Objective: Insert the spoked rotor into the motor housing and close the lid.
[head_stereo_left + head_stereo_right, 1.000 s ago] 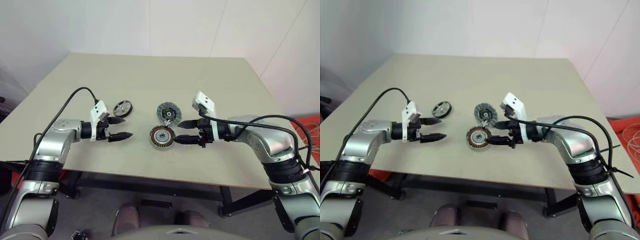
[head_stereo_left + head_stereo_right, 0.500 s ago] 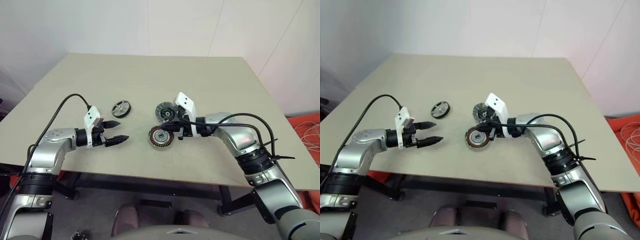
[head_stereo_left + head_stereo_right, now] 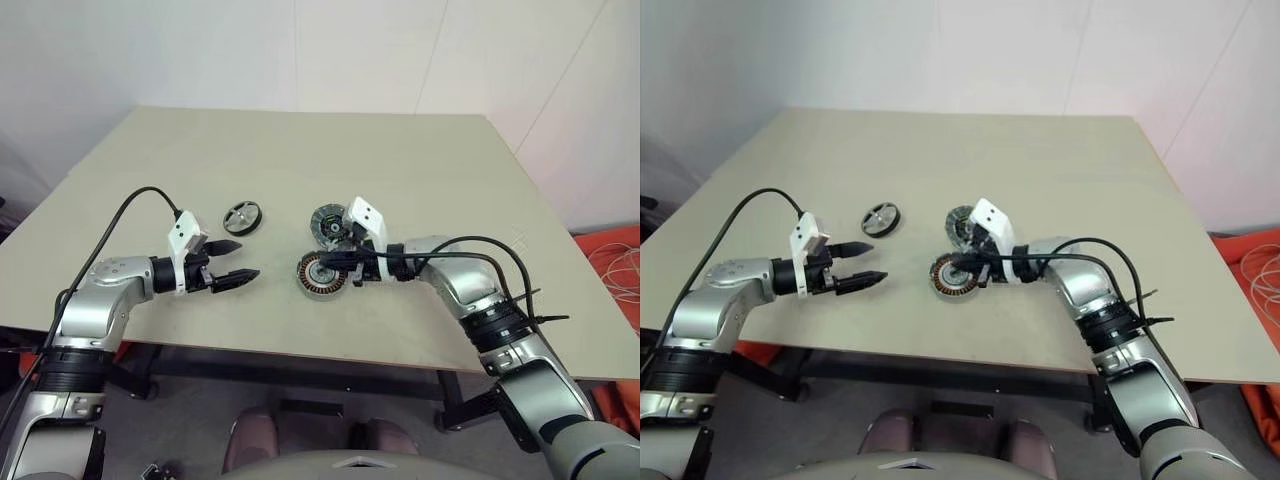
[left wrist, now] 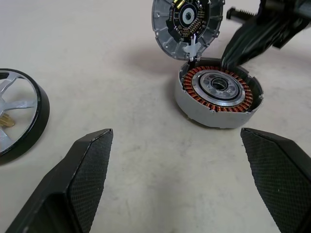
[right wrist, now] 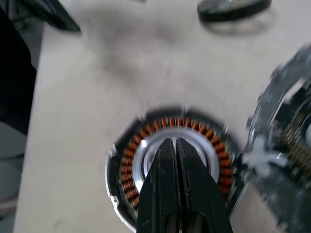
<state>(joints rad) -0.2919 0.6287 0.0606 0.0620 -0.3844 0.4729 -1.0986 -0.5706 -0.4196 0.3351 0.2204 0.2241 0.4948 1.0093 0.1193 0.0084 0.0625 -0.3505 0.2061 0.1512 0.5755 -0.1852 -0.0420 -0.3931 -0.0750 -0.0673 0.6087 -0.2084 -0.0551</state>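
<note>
The right claw is clenched with nothing between its fingers, and its tip is over the centre of the motor housing; I cannot tell if it touches. The lid stands just behind the housing, perhaps tilted. The spoked rotor lies apart on the surface. The left claw is released, near the rotor.

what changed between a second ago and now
The right claw swung in from beside the motor housing to over it and shut; its closed fingertips now sit above the housing's centre, holding nothing. The left claw stayed open and in place. The spoked rotor, the housing and the lid lie where they were on the table.
</note>
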